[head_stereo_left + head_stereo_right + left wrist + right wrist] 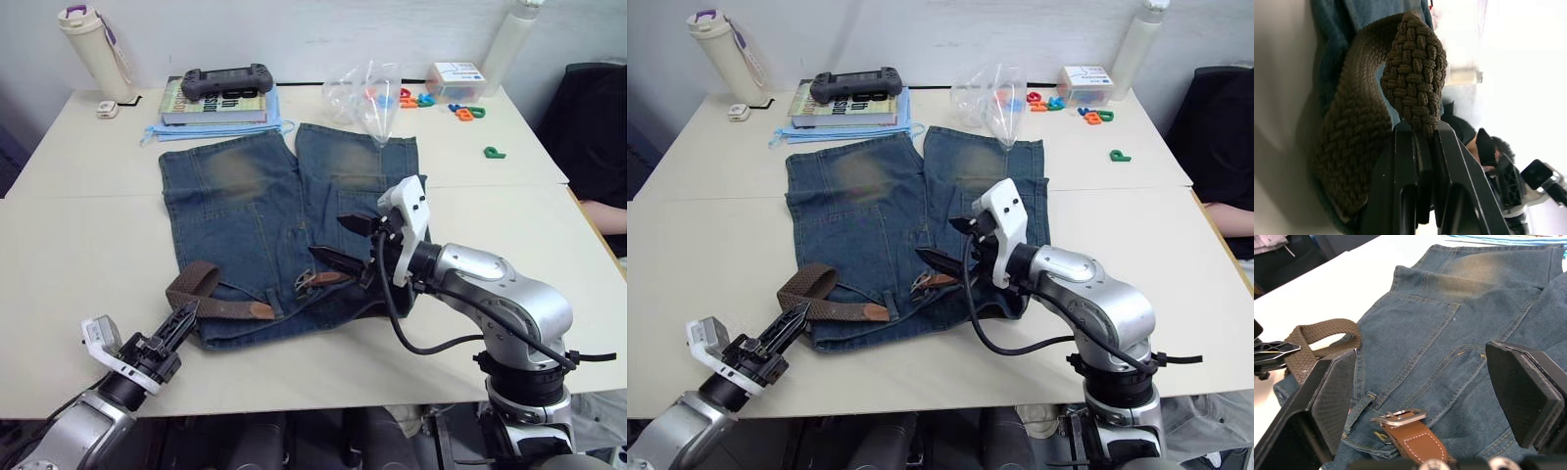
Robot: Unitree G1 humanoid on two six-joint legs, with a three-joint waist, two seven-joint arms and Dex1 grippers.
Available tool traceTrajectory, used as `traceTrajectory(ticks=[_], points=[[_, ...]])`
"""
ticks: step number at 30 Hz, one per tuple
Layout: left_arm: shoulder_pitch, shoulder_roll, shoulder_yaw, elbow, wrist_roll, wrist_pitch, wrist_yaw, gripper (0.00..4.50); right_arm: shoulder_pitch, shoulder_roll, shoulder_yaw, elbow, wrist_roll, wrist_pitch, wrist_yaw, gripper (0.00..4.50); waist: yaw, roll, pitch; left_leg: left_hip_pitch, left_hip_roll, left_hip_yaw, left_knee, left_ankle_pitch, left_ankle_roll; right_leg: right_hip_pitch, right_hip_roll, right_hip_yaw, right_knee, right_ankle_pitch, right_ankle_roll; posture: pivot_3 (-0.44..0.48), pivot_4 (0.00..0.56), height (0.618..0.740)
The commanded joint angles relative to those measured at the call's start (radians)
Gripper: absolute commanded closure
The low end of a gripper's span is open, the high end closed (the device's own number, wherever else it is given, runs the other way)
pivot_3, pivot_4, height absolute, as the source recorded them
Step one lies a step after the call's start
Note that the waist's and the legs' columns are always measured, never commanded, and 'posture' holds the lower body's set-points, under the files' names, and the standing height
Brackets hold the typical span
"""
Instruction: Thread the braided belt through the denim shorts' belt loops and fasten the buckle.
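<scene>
While the shorts (284, 230) are lying flat on the table (78, 245) with the waistband toward the robot, the belt (211, 294) is sitting along that waistband only partly worked in. Its woven strap is looping up off the left corner of the shorts, and one tan leather end (261, 310) is resting on the denim just right of the loop. Toward the middle, the buckle (1399, 416) with its leather tab is lying on the waistband, unfastened.

The left claw (180, 322) is pinching the looped strap, its two black fingers closed on the braid, as the left wrist view is showing plainly. The right claw (345, 240) is hovering just above the buckle with its pads (1337, 399) spread wide and gripping nothing.

Judging by this, the task is looking somewhere in its middle. The strap seems to be passing under the fabric between the loop and the buckle, so some threading may be done, but how many belt loops it is running through cannot be told. One small loop (1369, 397) near the buckle is showing with no belt in it. Still left, by my reading: pulling the slack loop through, bringing the tan end round, and closing the buckle.
</scene>
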Motion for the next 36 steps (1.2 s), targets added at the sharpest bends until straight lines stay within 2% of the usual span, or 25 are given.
traceTrajectory(ticks=[1,7,11,17,22,36], points=[[-0.010,-0.003,-0.001,-0.030,0.018,-0.033,-0.016,4.50,-0.008,0.002,-0.011,-0.044,0.033,-0.012,-0.014,0.02,0.000,0.000,0.000,0.000,0.000,0.000,0.000,0.000,0.000,0.000,0.000,0.000,0.000,0.000,0.000,0.000,0.150,0.667],[-0.017,0.008,-0.038,-0.069,0.044,-0.043,-0.010,4.50,-0.006,0.004,-0.004,-0.047,0.053,-0.014,-0.032,0.02,0.001,0.000,0.000,0.000,0.000,0.000,0.000,0.000,0.000,0.000,0.000,0.000,0.000,0.000,0.000,0.000,0.150,0.667],[-0.017,-0.004,-0.123,-0.072,0.148,-0.031,-0.007,4.50,-0.009,0.006,-0.001,-0.047,0.063,-0.015,-0.045,0.02,0.000,0.000,0.000,0.000,0.000,0.000,0.000,0.000,0.000,0.000,0.000,0.000,0.000,0.000,0.000,0.000,0.150,0.667],[-0.043,-0.010,-0.219,-0.016,0.254,-0.011,-0.009,4.50,-0.011,-0.012,-0.002,-0.055,0.078,-0.002,-0.049,0.02,0.005,0.000,0.000,0.000,0.000,0.000,0.000,0.000,0.000,0.000,0.000,0.000,0.000,0.000,0.001,0.000,0.150,0.667],[-0.092,-0.045,-0.234,0.045,0.309,-0.026,-0.021,4.50,0.001,-0.052,0.024,-0.063,0.072,-0.004,-0.037,0.02,0.023,0.006,-0.003,0.001,-0.001,0.000,0.000,0.001,0.001,0.001,0.000,0.000,0.000,0.001,0.001,0.000,0.150,0.667],[-0.210,0.009,-0.323,0.090,0.610,0.043,-0.289,4.50,0.050,-0.271,0.262,-0.058,-0.181,-0.226,0.047,0.02,0.031,0.008,-0.004,0.001,-0.002,0.000,0.000,0.002,0.003,0.004,-0.002,0.000,-0.002,0.002,0.004,0.000,0.150,0.667]])
